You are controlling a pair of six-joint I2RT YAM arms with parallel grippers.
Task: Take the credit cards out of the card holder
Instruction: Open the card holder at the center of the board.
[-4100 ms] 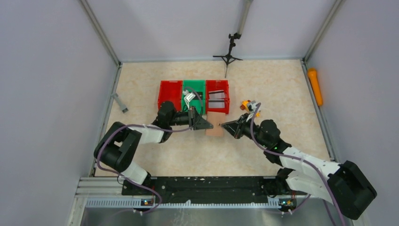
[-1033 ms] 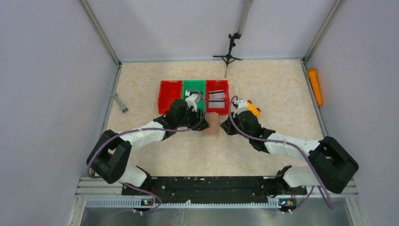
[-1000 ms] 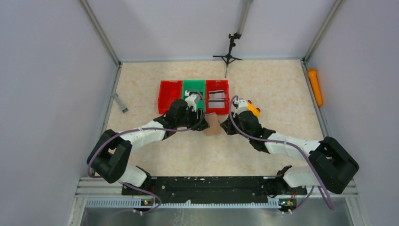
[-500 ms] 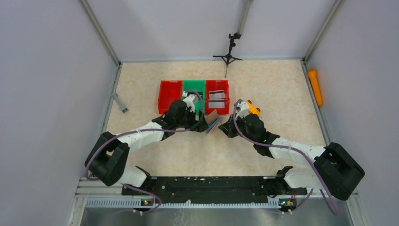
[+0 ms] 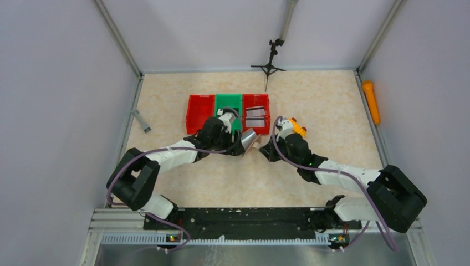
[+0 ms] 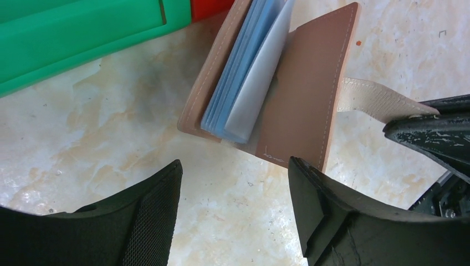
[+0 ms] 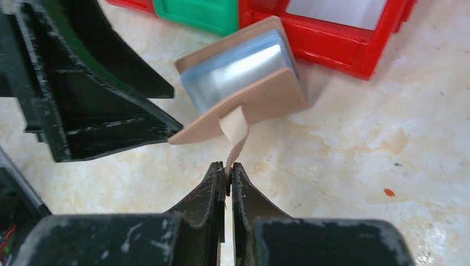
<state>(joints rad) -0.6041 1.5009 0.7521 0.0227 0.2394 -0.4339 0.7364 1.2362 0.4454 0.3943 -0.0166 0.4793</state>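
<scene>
Two flaps of the card holder (image 7: 266, 100) stand half open on the table (image 5: 321, 100), just in front of the red bin (image 7: 343, 47). The right gripper (image 7: 228, 172) is pinched closed on its strap (image 7: 235, 130). The left gripper (image 6: 234, 166) has its jaws apart and holds nothing. The light blue plastic sleeves (image 6: 244, 66) sit inside the holder.
</scene>
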